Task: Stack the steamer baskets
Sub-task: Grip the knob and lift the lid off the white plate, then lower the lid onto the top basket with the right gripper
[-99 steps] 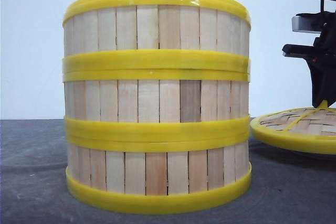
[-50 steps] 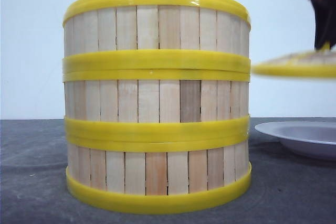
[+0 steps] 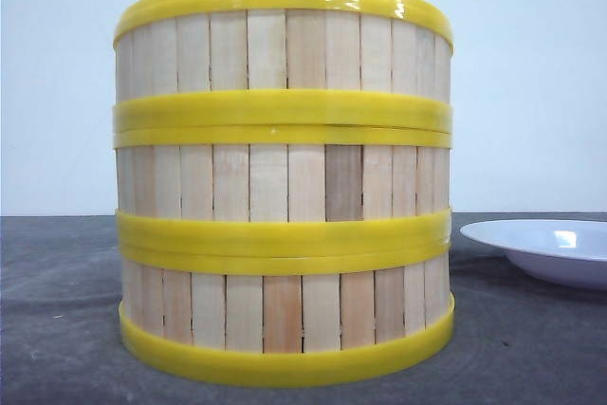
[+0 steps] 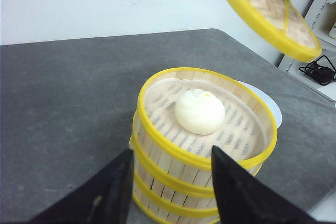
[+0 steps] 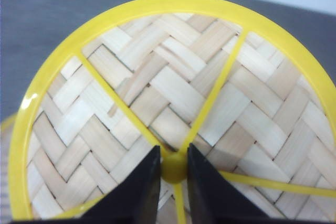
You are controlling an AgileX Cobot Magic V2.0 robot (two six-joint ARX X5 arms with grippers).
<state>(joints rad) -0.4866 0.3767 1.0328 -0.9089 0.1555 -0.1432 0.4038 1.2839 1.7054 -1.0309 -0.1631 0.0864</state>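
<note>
The tabletop (image 3: 57, 329) is a dark grey, faintly mottled sheet; behind it stands a plain pale wall (image 3: 531, 92). In the left wrist view the tabletop's rounded corner shows at the upper right, with a tangle of black cable (image 4: 317, 70) on a white surface beyond it.

Steamer baskets (image 3: 283, 182): three counted, stacked one on another at the centre of the front view, rims meeting in two doubled yellow bands. The stack fills most of that frame and hides whatever lies behind it. From above, the top basket holds one white bun (image 4: 199, 111) on its slatted floor; the contents of the two lower baskets are hidden.

One white plate (image 3: 545, 248) sits on the tabletop at the lower right of the front view, cut off by the frame edge, just beside the stack.

One woven lid (image 5: 178, 103): my right fingers (image 5: 174, 182) are clenched on its yellow centre knob, holding it in the air. In the front view only a sliver of its rim shows at the top edge.

My left fingers (image 4: 170, 184) are spread apart, grasping nothing, near the stack's side; contact cannot be judged.
</note>
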